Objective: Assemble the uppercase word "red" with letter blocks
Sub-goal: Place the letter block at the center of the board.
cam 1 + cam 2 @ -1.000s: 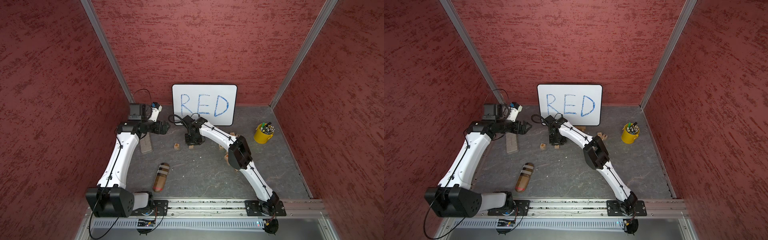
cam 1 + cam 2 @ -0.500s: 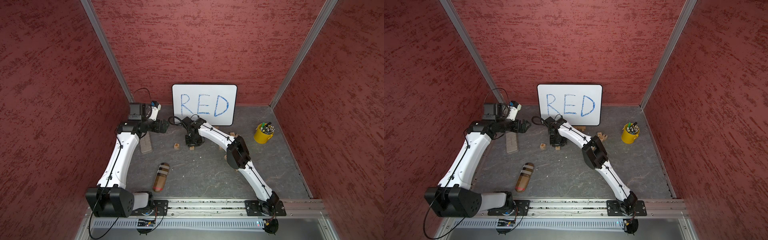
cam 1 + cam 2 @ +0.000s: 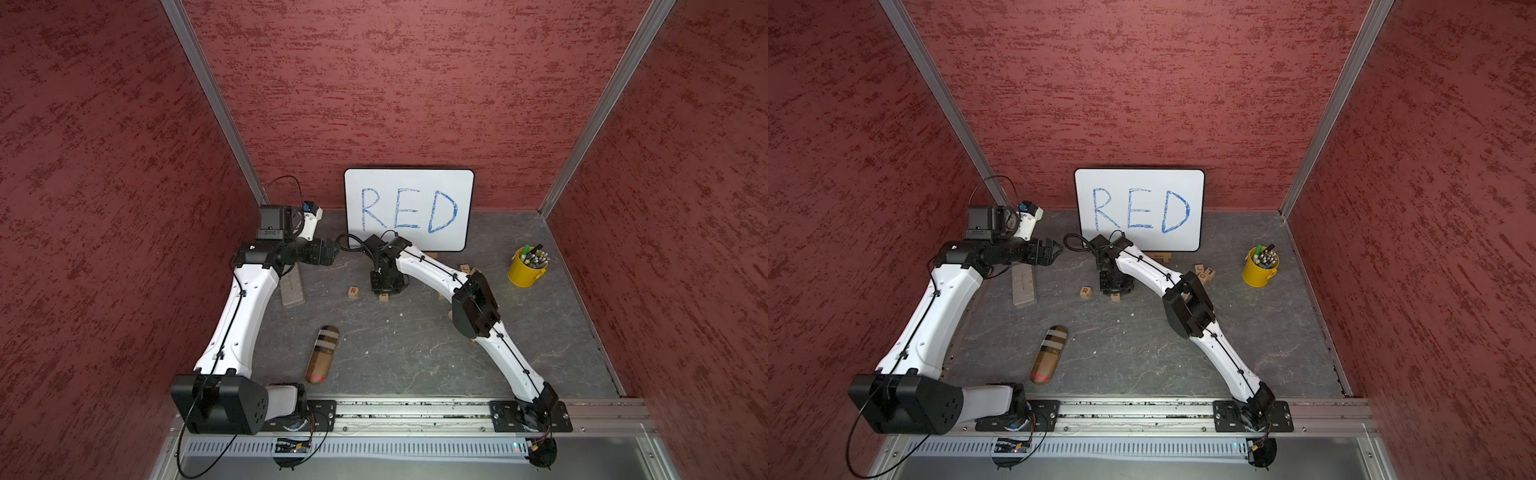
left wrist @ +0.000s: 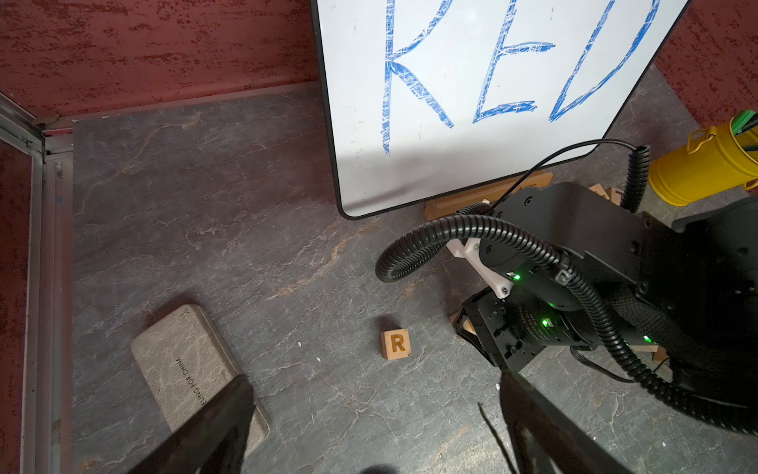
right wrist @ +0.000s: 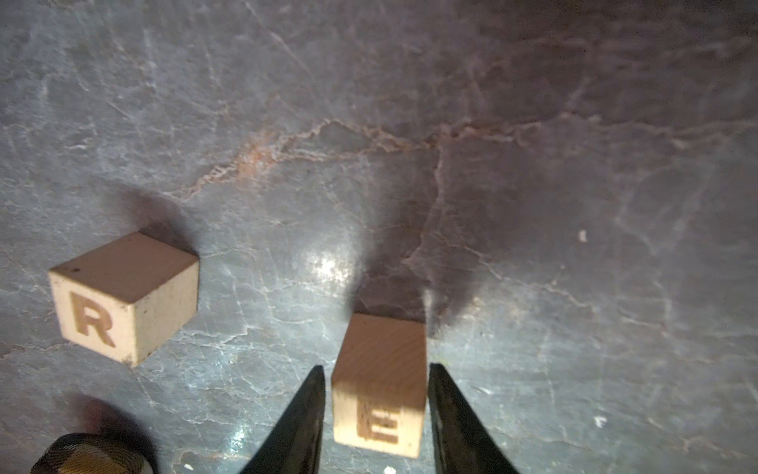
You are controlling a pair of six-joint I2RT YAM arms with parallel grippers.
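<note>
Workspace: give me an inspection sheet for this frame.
Surface: grey stone-look tabletop, white specks.
Job's things: R block flat on the table; E block beside it, apart; other letter blocks by the right forearm.
Clutter: whiteboard reading RED, yellow pen cup, grey slab, striped capsule.
Tools: left tool open, empty; right tool open, straddling the E block, gaps both sides.
Cables: corrugated hose looping off right wrist.
Surroundings: red textured walls.

R block [image 3: 353, 291]: I see it letter-up on the worktop [image 3: 415, 357].
right gripper [image 3: 385, 290]: pointing down onto a second block [image 3: 383, 296], just beside the R block.
left gripper [image 3: 332, 251]: near the grey slab [image 3: 292, 286].
</note>
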